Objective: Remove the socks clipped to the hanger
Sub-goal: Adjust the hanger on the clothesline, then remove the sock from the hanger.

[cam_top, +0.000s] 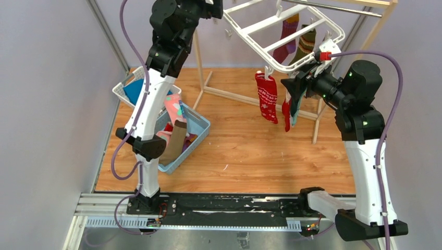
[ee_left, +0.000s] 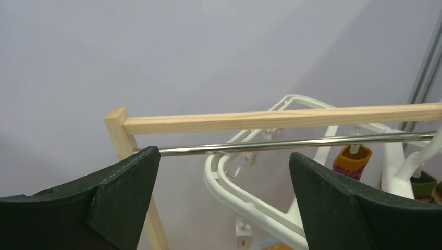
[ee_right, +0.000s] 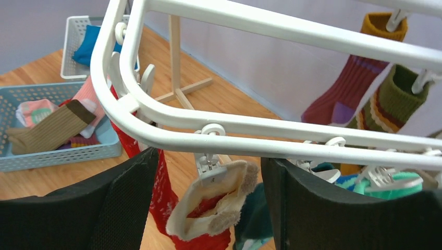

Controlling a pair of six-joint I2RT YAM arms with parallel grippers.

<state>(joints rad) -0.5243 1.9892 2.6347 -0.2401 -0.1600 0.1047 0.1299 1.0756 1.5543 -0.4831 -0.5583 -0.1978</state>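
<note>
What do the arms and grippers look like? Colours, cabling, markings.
The left arm and right arm have white link shells and black joint housings. A purple cable runs along each. The right arm has green lights and a red fitting near its wrist. The left gripper and right gripper have broad black wedge-shaped fingers; the right's show a woven texture. No legible lettering.

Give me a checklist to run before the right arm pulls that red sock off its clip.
1. The right gripper is open: ok, fingers apart.
2. The cream cuff of the red sock sits between the fingers: ok, neither finger touches it.
3. The clip holds the cuff: ok.
4. The fingers are clear of the hanger: cannot tell, its rim runs just above them.
5. The teal sock is out of the grasp: cannot tell, partly hidden.
6. The left gripper is open and empty: ok.
</note>
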